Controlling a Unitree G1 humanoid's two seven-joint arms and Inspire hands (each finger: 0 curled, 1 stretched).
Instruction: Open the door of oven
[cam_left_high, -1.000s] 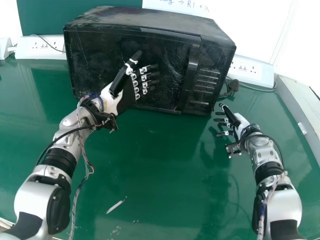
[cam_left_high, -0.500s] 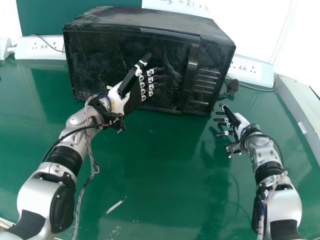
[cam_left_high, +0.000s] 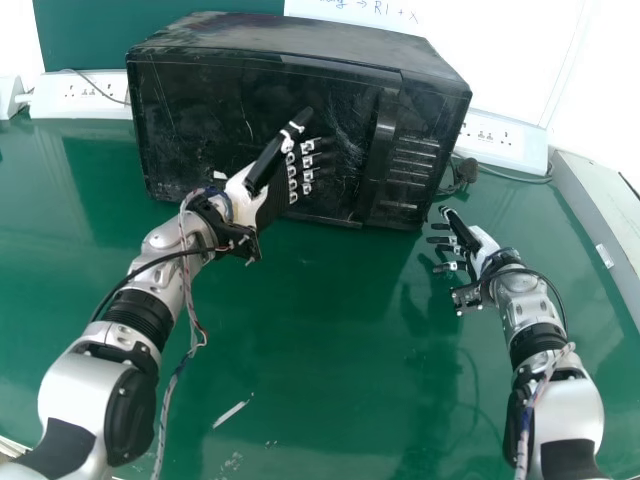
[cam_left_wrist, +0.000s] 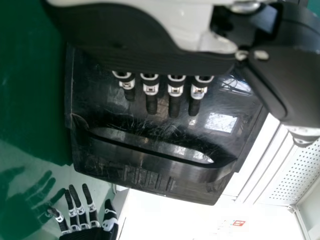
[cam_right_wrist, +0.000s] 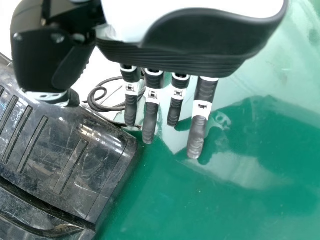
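The oven sits toward the far side of the green counter, a boxy black body with softened corners and a top dulled by dusty-looking smears. Its door is closed, a dark glossy panel crossed by fine scratches and pale scuffs. Near the door's right edge in the head view runs the handle, a smooth bowed black bar with a long rounded recess beside it. Next to that, the control panel carries slim raised ribs.

The left hand, white shell and ribbed black palm, is before the door, left of the handle, its fingers straight and slightly apart, gripping nothing; whether they touch the door I cannot tell. The right hand is over the counter, near the oven's right front corner, its fingers also extended and slightly apart, with nothing held.

The counter has a slick, reflective surface with a thin pale streak toward the near side. Flat white power strips flank the oven, and a dark cable curls by its right side.
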